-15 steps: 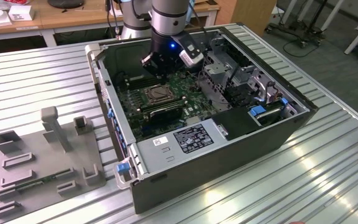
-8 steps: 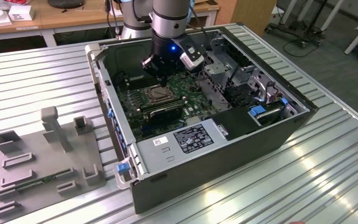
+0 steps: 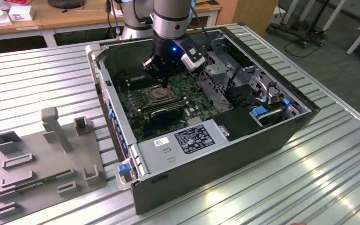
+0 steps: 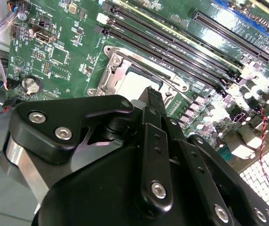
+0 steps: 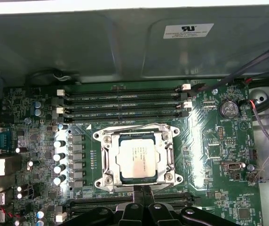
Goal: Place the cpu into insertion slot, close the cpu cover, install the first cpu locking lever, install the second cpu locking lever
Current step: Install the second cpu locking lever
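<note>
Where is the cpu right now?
In the first wrist view the cpu sits in the insertion slot on the green motherboard, framed by the cpu cover, between two banks of memory slots.

Probably a robotics lab: slatted metal workbench [image 3: 36, 84], open computer case [image 3: 230, 140], wooden desks [image 3: 73, 18] behind.

A ribbed metal table [image 3: 330, 168] fronts wooden desks [image 3: 73, 16] and grey floor [image 3: 318, 51].

- The silver-and-black robot arm [image 3: 167, 23] reached straight down.
- Its black two-fingered gripper [image 3: 165, 84] pointed downward, fingers [image 4: 152, 101] pressed together, holding nothing.
</note>
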Robot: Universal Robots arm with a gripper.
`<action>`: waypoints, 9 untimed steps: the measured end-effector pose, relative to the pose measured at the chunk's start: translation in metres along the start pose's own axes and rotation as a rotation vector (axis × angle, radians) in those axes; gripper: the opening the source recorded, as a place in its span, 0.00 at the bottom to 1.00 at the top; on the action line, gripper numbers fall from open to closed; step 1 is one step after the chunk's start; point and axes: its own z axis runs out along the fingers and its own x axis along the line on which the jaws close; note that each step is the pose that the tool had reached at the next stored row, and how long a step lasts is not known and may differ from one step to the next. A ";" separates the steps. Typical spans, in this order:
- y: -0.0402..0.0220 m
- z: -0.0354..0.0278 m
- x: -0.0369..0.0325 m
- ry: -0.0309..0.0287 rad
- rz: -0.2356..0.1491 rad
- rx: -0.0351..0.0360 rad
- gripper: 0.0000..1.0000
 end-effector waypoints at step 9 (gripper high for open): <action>-0.0005 0.0030 0.0031 -0.0020 0.000 -0.0001 0.11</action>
